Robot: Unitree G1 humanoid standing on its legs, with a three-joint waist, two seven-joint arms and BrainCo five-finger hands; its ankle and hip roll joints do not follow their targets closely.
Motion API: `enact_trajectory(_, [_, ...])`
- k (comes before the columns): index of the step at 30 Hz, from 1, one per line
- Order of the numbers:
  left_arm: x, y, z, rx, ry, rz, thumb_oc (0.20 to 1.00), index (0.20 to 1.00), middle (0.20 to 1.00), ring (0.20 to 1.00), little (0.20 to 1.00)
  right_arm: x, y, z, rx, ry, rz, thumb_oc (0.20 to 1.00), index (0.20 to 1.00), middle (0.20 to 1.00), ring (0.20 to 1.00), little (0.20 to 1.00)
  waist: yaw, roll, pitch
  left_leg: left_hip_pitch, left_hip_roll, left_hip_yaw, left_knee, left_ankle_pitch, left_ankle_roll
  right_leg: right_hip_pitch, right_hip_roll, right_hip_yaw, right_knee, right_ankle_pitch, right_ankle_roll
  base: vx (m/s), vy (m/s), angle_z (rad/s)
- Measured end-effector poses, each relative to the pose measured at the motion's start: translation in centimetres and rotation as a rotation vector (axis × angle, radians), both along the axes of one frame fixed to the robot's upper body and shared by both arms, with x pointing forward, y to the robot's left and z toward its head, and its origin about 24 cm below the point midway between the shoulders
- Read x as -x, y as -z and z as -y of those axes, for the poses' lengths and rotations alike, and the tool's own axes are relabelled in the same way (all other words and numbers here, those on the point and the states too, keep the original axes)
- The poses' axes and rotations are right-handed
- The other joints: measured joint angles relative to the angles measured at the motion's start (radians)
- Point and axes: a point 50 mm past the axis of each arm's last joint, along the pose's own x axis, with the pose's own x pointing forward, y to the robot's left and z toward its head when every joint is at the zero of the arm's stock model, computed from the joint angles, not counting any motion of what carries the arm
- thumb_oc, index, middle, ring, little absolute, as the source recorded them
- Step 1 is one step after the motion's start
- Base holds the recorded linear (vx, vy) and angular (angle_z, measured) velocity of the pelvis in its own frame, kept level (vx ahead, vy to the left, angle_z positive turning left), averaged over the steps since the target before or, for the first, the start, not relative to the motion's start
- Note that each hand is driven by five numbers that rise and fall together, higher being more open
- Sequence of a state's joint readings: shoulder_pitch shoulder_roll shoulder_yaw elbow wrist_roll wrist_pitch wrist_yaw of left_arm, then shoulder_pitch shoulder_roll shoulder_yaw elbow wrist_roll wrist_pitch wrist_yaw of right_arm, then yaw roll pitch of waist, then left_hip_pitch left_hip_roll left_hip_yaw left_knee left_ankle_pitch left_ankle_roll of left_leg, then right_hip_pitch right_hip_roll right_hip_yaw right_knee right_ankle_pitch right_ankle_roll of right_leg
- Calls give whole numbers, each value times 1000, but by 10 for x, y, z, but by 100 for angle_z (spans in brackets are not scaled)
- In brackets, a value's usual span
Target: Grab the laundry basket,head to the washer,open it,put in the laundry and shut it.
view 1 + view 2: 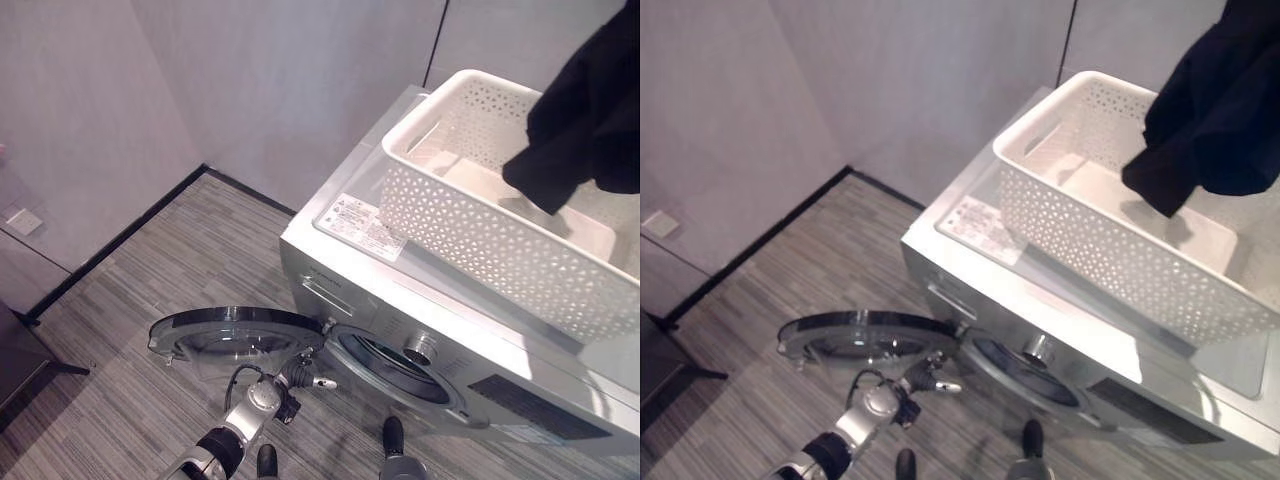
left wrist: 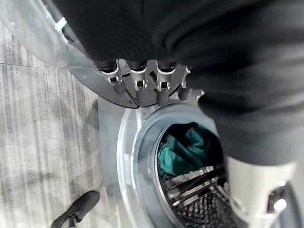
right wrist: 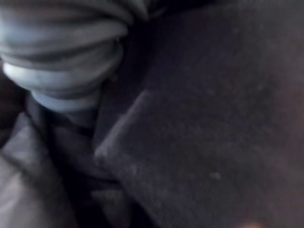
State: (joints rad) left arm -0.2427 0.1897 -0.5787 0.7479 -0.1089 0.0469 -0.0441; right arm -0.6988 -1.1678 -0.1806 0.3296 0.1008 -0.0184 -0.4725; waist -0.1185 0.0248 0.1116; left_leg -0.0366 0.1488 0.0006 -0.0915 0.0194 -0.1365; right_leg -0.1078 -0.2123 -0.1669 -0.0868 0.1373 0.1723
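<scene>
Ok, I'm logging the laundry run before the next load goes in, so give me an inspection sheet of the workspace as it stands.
Surface: washer top carries the white laundry basket, which looks empty inside.
Job's things: washer door swung wide open; teal laundry already lies in the drum; a dark garment hangs lifted above the basket.
Clutter: nothing seen.
Hands: left hand is low by the open door, fingers straight, holding nothing; right hand is pressed into dark cloth, its fingers hidden.
Cables: nothing seen.
Surroundings: grey striped floor, plain grey walls with a dark base strip.
</scene>
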Motion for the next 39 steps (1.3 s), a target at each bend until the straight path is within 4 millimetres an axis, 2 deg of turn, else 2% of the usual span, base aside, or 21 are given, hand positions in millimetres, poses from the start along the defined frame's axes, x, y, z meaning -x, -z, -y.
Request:
enact_trajectory(5, [-1, -1, 0, -4, -21, 11, 1000, 1000, 1000, 1000, 1000, 17, -1, 0, -10, 22, 103, 200, 200, 200, 200, 200, -20, -2, -4, 16, -4, 14, 0, -6, 7, 0, -1, 23, 0, 3, 3, 8, 23, -12])
enact_trajectory(10, [0, 1, -5, -16, -60, 16, 1000, 1000, 1000, 1000, 1000, 43, -3, -8, 84, 101, 218, 200, 200, 200, 200, 200, -45, -1, -14, 22, -4, 28, 0, -9, 6, 1, -2, 29, 0, 4, 3, 13, 25, -6])
enact_trajectory(12, [2, 4, -5, -19, -67, 2, 1000, 1000, 1000, 1000, 1000, 47, 2, -9, 102, 131, 231, 200, 200, 200, 200, 200, -49, -4, -26, 31, -5, 40, -1, -13, 6, 0, -1, 42, 0, 4, 4, 13, 18, -17])
enact_trajectory(13, [5, 6, -5, -24, -84, -3, 1000, 1000, 1000, 1000, 1000, 51, 11, -9, 109, 156, 237, 200, 200, 200, 200, 200, -50, -8, -41, 37, -5, 45, -1, -17, 5, 1, -1, 50, 0, 4, 4, 15, 14, -17])
enact_trajectory(17, [12, 11, -8, -47, -91, -16, 1000, 1000, 1000, 1000, 1000, 56, 33, -2, 99, 227, 206, 200, 200, 200, 200, 200, -66, -17, -75, 53, -8, 65, -2, -22, 7, 0, -2, 71, 0, 4, 6, 15, 16, -14])
enact_trajectory(21, [18, 19, -9, -69, -109, -44, 1000, 1000, 1000, 1000, 1000, 74, 39, 6, 185, 399, 188, 200, 200, 200, 200, 200, -79, -10, -85, 55, -9, 70, -6, -24, 8, -3, -3, 78, 0, 2, 11, 6, 9, -6])
enact_trajectory(28, [24, 23, -14, -100, -126, -41, 1000, 1000, 1000, 1000, 1000, 92, 61, 23, 282, 648, 49, 200, 200, 200, 200, 200, -100, 0, -99, 64, -11, 98, -7, -27, 9, -14, -2, 106, 0, 7, 15, 13, -1, -11])
enact_trajectory(32, [31, 28, -16, -122, -116, -56, 1000, 1000, 1000, 1000, 1000, 99, 66, 27, 333, 755, 20, 200, 200, 200, 200, 200, -115, 8, -104, 70, -12, 107, -7, -31, 10, -14, -2, 114, -1, 6, 17, 16, -8, -6])
enact_trajectory(34, [35, 32, -17, -135, -117, -77, 1000, 1000, 1000, 1000, 1000, 110, 66, 33, 370, 846, 17, 200, 200, 200, 200, 200, -114, 18, -111, 71, -12, 113, -7, -33, 8, -15, -1, 117, -1, 3, 21, 9, -4, -5])
enact_trajectory(39, [35, 32, -10, -120, -110, -77, 1000, 1000, 1000, 1000, 1000, 112, 74, 36, 352, 885, -12, 200, 200, 200, 200, 200, -123, 29, -122, 73, -15, 124, -7, -38, 14, -25, -2, 134, -1, 3, 20, 7, -4, -8])
